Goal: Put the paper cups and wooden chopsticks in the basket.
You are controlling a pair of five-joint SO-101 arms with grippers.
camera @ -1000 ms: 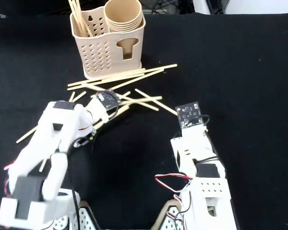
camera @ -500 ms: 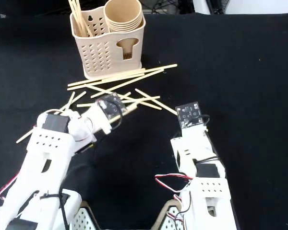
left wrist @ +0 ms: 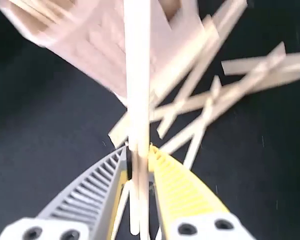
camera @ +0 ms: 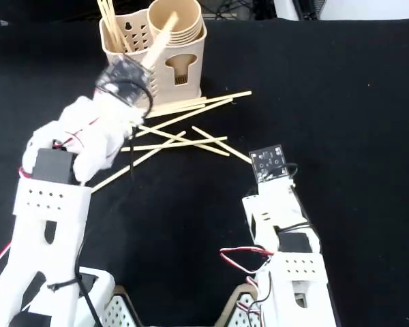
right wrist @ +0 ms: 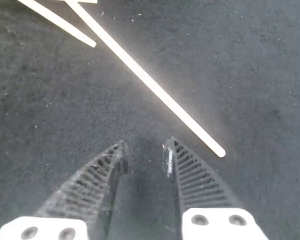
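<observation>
Black cloth (camera: 341, 102) covered the whole table. Near the top of the high view, a bit left of the middle, stood the tan basket (camera: 140, 78) with small holes in its walls. A stack of paper cups (camera: 187, 30) sat in its right part, and a few chopsticks (camera: 111, 20) stood up in its left part. More loose chopsticks (camera: 191, 142) lay crossed on the cloth just below the basket, near the middle of the picture. The left arm (camera: 51, 197) came up the left side, and the left gripper (camera: 144, 63) was right in front of the basket. Its fingers were pinching two held chopsticks (camera: 160, 37), which slanted up so their far ends showed over the mouth of the top cup. In the left wrist view, those sticks (left wrist: 137, 75) ran straight out from between the grey and yellow fingers of the left gripper (left wrist: 138, 150), with the basket (left wrist: 80, 45) blurry behind them. The right arm (camera: 279, 211) stayed low at the lower right. In the right wrist view, the right gripper (right wrist: 145, 150) had its fingers spread apart with nothing between them, low over the cloth, and one long chopstick (right wrist: 145, 77) lay near them without touching.
</observation>
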